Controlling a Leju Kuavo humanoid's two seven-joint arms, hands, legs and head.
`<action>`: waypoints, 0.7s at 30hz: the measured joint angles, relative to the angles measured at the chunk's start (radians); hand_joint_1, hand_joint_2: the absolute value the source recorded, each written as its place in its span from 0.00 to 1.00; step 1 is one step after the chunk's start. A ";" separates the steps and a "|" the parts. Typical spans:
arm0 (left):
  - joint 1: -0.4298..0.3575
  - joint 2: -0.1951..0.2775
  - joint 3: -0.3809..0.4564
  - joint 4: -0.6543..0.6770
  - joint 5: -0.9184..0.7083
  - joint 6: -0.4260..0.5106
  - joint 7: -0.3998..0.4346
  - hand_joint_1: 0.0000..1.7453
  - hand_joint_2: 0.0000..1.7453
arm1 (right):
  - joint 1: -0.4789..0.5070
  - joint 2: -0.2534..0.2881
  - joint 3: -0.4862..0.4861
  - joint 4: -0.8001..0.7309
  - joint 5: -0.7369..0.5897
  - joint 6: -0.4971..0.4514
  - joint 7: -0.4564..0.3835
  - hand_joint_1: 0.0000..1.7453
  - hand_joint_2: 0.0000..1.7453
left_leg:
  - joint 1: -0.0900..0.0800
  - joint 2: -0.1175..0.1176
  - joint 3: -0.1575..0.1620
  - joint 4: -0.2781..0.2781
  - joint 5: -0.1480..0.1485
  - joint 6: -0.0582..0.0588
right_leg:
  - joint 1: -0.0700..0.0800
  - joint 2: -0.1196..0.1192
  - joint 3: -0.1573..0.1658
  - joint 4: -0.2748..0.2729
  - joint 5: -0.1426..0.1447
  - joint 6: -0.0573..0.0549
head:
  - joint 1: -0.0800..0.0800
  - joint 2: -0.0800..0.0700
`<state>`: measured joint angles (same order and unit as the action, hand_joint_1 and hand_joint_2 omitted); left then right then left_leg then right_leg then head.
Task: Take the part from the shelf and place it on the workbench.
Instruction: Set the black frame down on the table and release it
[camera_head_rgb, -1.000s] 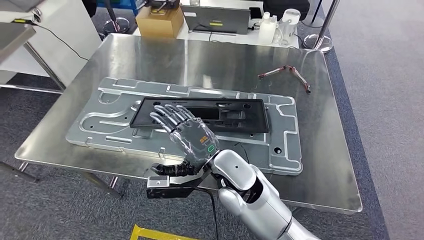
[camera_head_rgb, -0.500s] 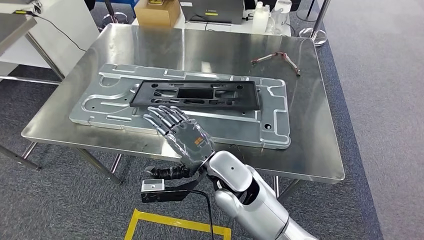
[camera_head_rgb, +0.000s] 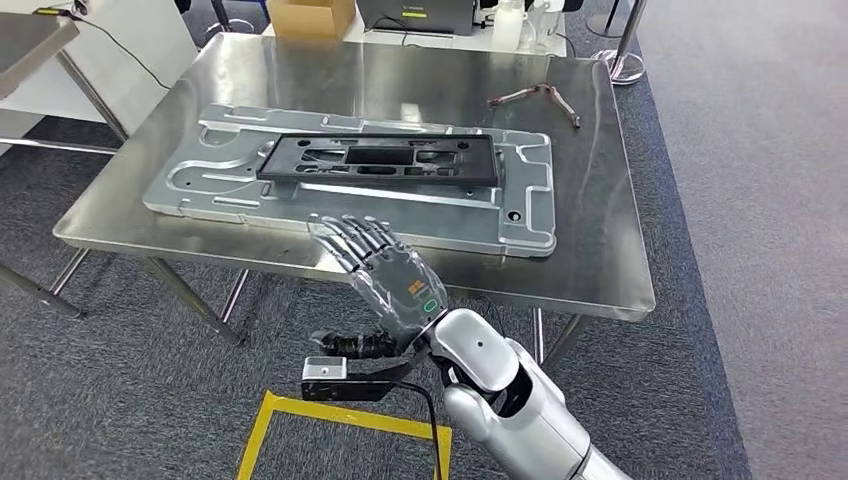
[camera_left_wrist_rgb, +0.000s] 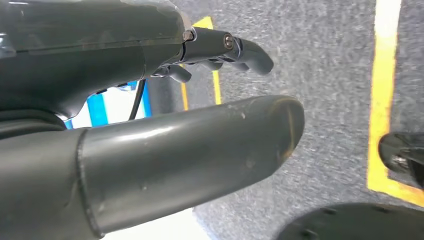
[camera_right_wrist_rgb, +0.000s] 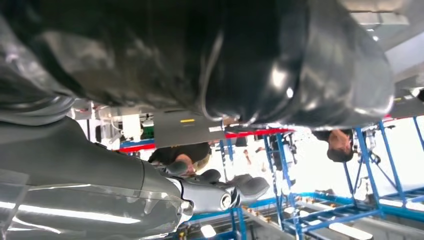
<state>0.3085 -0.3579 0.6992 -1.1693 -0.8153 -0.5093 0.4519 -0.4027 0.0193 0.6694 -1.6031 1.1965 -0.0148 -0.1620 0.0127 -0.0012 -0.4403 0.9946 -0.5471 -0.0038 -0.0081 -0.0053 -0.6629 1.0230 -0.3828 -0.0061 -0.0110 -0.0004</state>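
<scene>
The black frame-like part (camera_head_rgb: 378, 160) lies flat on a stamped grey metal panel (camera_head_rgb: 520, 215) on the steel workbench (camera_head_rgb: 600, 250). My right hand (camera_head_rgb: 385, 272) hovers at the bench's near edge, short of the panel, fingers spread and straight, holding nothing. The right wrist view shows the same hand (camera_right_wrist_rgb: 150, 195) with nothing in it. In the left wrist view my left hand (camera_left_wrist_rgb: 150, 100) hangs over the grey carpet, thumb and fingers apart, holding nothing.
A bent metal rod (camera_head_rgb: 535, 97) lies at the bench's far right. Behind the bench stand a cardboard box (camera_head_rgb: 310, 15) and a post base (camera_head_rgb: 620, 65). Yellow floor tape (camera_head_rgb: 340, 420) lies under my arm. People (camera_right_wrist_rgb: 180, 157) stand among blue racks (camera_right_wrist_rgb: 360, 200).
The whole picture has shifted: the camera has drawn back from the bench. My right hand, earlier over the black part's near edge, is now back at the bench's front edge.
</scene>
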 joint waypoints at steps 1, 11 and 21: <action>-0.002 0.000 0.000 0.002 0.003 0.005 0.000 0.00 0.00 | 0.009 -0.006 -0.005 -0.001 0.004 -0.003 -0.001 0.00 0.00 | -0.003 0.000 0.005 -0.018 0.000 0.004 | -0.001 0.000 0.000 -0.005 0.011 0.007 | 0.000 0.000; 0.015 -0.004 -0.047 0.004 0.109 0.058 0.008 0.00 0.00 | 0.138 -0.086 -0.094 -0.004 0.019 -0.004 -0.003 0.00 0.00 | -0.008 0.015 -0.138 -0.014 0.125 0.043 | -0.006 0.005 -0.005 0.252 -0.140 0.038 | 0.000 0.000; 0.271 -0.010 -0.278 -0.209 0.484 0.228 0.008 0.00 0.00 | 0.348 -0.119 -0.248 -0.020 -0.076 0.084 -0.002 0.00 0.00 | -0.005 0.009 -0.222 0.130 0.027 -0.009 | -0.004 -0.003 0.165 -0.050 -0.121 -0.019 | 0.000 0.000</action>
<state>0.5791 -0.3675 0.4212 -1.3787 -0.3314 -0.2813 0.4600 -0.0544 -0.0995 0.4211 -1.6231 1.1201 0.0689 -0.1643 0.0081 0.0076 -0.6627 1.1246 -0.5199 -0.0125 -0.0123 -0.0081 -0.4983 0.9734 -0.5042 -0.0255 -0.0108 -0.0003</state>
